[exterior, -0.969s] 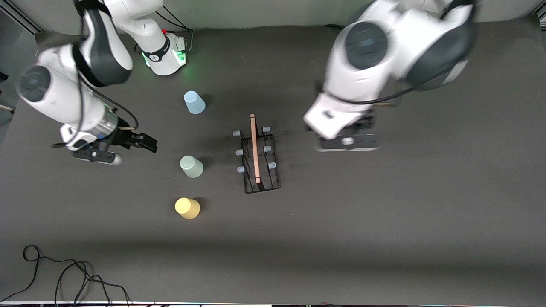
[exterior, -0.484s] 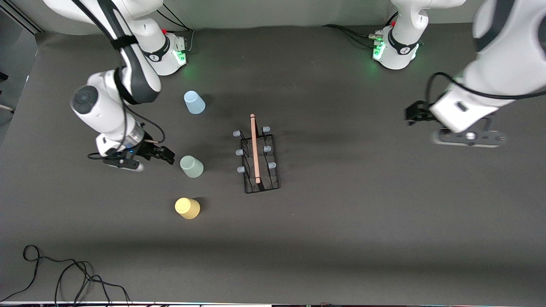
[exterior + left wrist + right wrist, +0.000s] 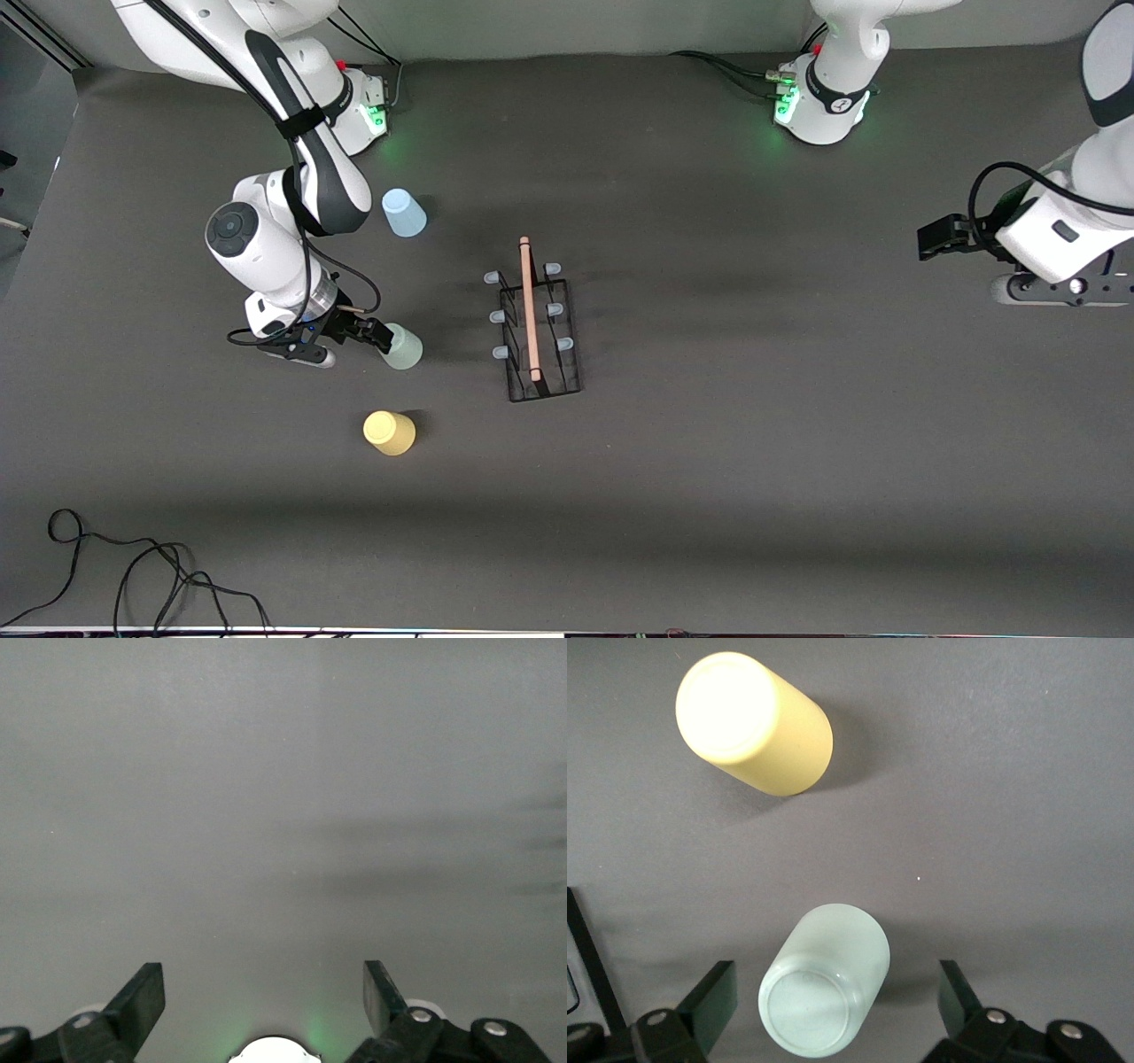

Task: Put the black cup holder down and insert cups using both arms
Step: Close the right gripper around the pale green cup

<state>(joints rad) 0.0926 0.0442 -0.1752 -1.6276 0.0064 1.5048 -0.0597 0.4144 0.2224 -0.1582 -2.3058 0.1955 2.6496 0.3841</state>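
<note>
- Rack: the black cup holder (image 3: 534, 330) stands on the dark table (image 3: 753, 461) about midway between the two arms' ends, its light-wood handle (image 3: 529, 306) running along its length and pale blue prong caps (image 3: 493, 277) showing on both sides; no cup is on it.
- The mint green cup (image 3: 402, 346) stands upside down on the table, toward the right arm's end from the holder.
- The yellow cup (image 3: 389, 432), also upside down, is nearer to the front camera than the mint one and apart from it.
- The light blue cup (image 3: 403, 213) stands farther from the front camera than the mint cup, close to the right arm's forearm.
- The right gripper (image 3: 376, 336) is low at the mint green cup (image 3: 826, 992); in the right wrist view its fingers (image 3: 709, 1003) are spread wide with the cup between them and a gap on either side, so nothing is pinched. The yellow cup (image 3: 755, 722) shows farther off in that view.
- The left gripper (image 3: 941, 237) hangs over bare table at the left arm's end, well apart from the holder and the cups; its fingers (image 3: 140, 1003) are spread wide and hold nothing.
- A loose black cable (image 3: 133, 567) lies at the table edge nearest the front camera, at the right arm's end.
</note>
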